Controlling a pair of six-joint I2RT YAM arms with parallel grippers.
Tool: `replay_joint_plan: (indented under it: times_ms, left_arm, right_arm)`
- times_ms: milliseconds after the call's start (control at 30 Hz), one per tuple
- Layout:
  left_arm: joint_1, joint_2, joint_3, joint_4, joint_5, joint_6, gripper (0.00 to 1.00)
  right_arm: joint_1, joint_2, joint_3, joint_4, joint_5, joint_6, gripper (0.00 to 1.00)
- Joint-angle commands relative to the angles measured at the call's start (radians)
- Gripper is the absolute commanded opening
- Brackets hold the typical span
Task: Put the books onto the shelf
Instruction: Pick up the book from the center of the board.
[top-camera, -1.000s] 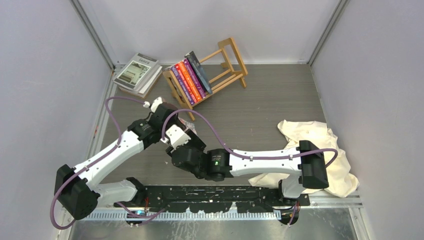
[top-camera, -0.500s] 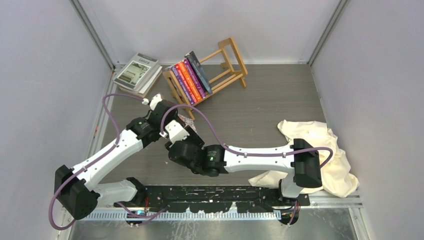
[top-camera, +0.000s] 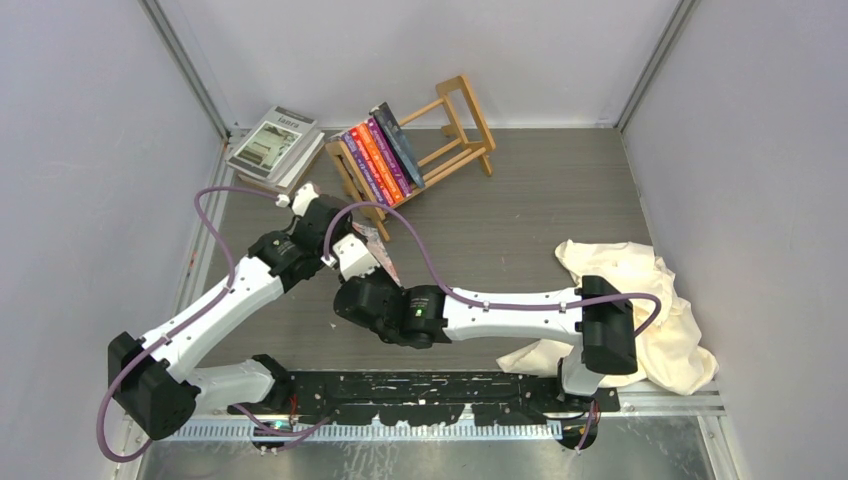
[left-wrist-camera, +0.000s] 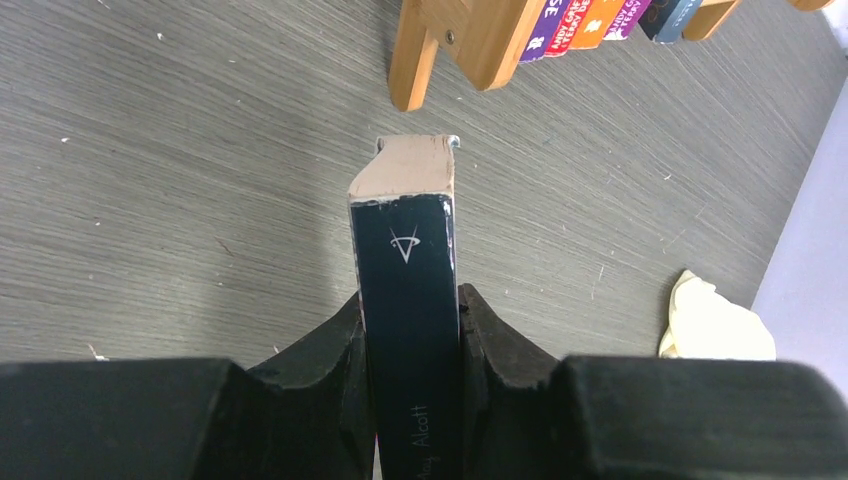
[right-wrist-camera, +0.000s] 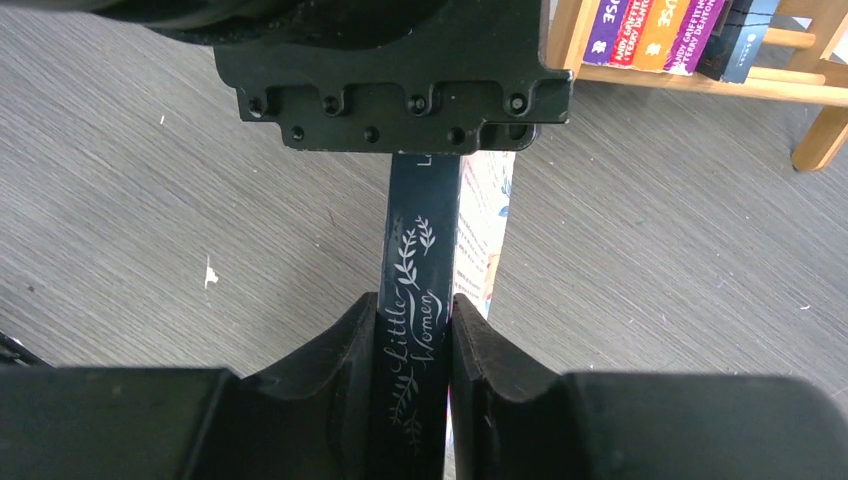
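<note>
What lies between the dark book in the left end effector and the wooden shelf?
Nothing: the left wrist view shows bare tabletop between the dark book and the shelf.

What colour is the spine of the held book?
Dark navy spine with white script and leaves; best in the right wrist view.

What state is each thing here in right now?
Dark navy paperback: clamped by both grippers.
Left gripper: shut on the dark navy paperback.
Right gripper: shut on the dark navy paperback.
Light-wood slatted shelf: standing, part-filled with leaning purple and orange books.
Grey and white books: stacked flat.
Cream cloth: crumpled.
</note>
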Motion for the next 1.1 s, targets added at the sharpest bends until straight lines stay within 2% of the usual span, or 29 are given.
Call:
replay_joint_plan:
  times_ms: [0,200,233,333,500,700,1067]
  left_arm:
    - [-0.02,-0.041,0.057,0.038,-0.004,0.074,0.0]
    - [-0.017,-0.058,0.063,0.023,-0.05,0.072,0.01]
    - [-0.016,-0.06,0.064,0.021,-0.053,0.072,0.04]
    - [-0.008,-0.066,0.067,0.008,-0.068,0.069,0.23]
    - [0.037,-0.078,0.085,-0.002,-0.073,0.067,0.38]
    - [0.112,-0.063,0.15,-0.001,-0.047,0.084,0.46]
    - [0.2,-0.035,0.232,0.002,-0.013,0.097,0.47]
  right_arm:
    - [-0.032,0.001,0.033,-0.047,-0.015,-0.005,0.01]
    - [-0.041,-0.015,0.017,-0.033,-0.027,-0.006,0.01]
    - [-0.042,-0.018,0.016,-0.032,-0.029,-0.008,0.01]
    - [-0.044,-0.022,0.013,-0.029,-0.037,-0.011,0.01]
    - [-0.044,-0.045,-0.001,-0.016,-0.048,-0.02,0.01]
    - [-0.044,-0.075,-0.022,-0.005,-0.048,-0.04,0.01]
    - [-0.082,-0.133,-0.039,0.044,-0.052,-0.087,0.01]
